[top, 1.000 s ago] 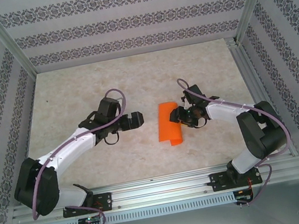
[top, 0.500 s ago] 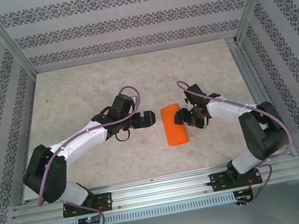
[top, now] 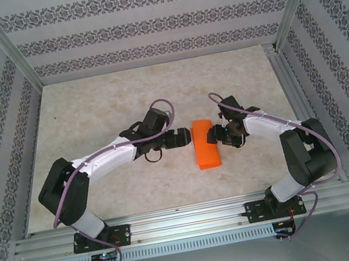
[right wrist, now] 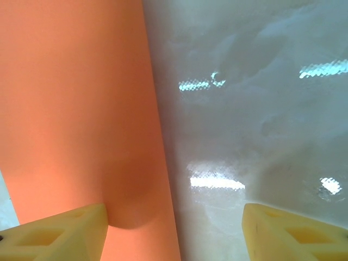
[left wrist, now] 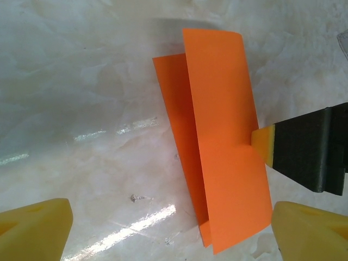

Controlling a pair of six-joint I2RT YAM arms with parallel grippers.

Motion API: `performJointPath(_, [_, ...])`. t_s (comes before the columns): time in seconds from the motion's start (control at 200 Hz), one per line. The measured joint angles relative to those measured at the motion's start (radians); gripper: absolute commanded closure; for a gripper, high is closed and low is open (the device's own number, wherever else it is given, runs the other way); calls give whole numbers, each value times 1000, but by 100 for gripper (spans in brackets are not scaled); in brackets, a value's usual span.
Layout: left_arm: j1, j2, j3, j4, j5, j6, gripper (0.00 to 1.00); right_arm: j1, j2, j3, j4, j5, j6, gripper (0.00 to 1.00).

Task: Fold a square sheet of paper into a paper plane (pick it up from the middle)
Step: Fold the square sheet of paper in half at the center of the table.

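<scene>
Square sheet of paper (top: pixel 205 144), bright orange, folded to a narrow two-layer strip. Flat at mid-counter, long side running away from the arm bases. From the left wrist (left wrist: pixel 217 152): upper layer offset from the lower, a sliver of the lower one showing along the left edge, a soft shadow past the far end.

Right jaws released, pads parted, nothing clamped between them. One yellow fingertip (right wrist: pixel 54 234) down at the paper (right wrist: pixel 81 109), a small rounded dent or shadow in the sheet just beside it. Other fingertip over bare counter, well apart from the orange edge. In the left wrist view, a yellow-tipped black finger (left wrist: pixel 263 144) of these jaws touching the right long edge of the upper layer about midway.

Left jaws released too, spread wide, just beside the strip's left long edge in the top view. Yellow fingertips (left wrist: pixel 32 231) at the bottom corners of the left wrist view, strip ahead of them, its near corner close to the right-hand pad; touching or not, impossible to tell.

Left arm (top: pixel 105 159) and right arm (top: pixel 267 125) reaching in from either side.

Counter (top: pixel 121 92) pale, marbled, glossy with streaks of reflected light.
</scene>
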Motion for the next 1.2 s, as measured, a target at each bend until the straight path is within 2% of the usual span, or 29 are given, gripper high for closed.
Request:
performJointPath(0.125, [-8, 18, 4, 5, -4, -30, 13, 0, 0, 0, -5, 0, -14, 33])
performJointPath(0.285, [-16, 53, 25, 18, -7, -70, 30, -13, 0, 0, -13, 2, -30, 33])
performJointPath(0.384, [-19, 80, 42, 24, -7, -92, 37, -13, 0, 0, -13, 2, -32, 34])
performJointPath(0.569, [-22, 111, 60, 28, 1, -119, 45, -13, 7, 0, -13, 2, -48, 33])
performJointPath(0.824, [-23, 151, 75, 67, 27, -153, 64, -13, 34, 0, -29, -13, -84, 35])
performJointPath(1.198, [-41, 180, 76, 101, 53, -193, 65, -12, 39, 0, -19, -8, -17, 35])
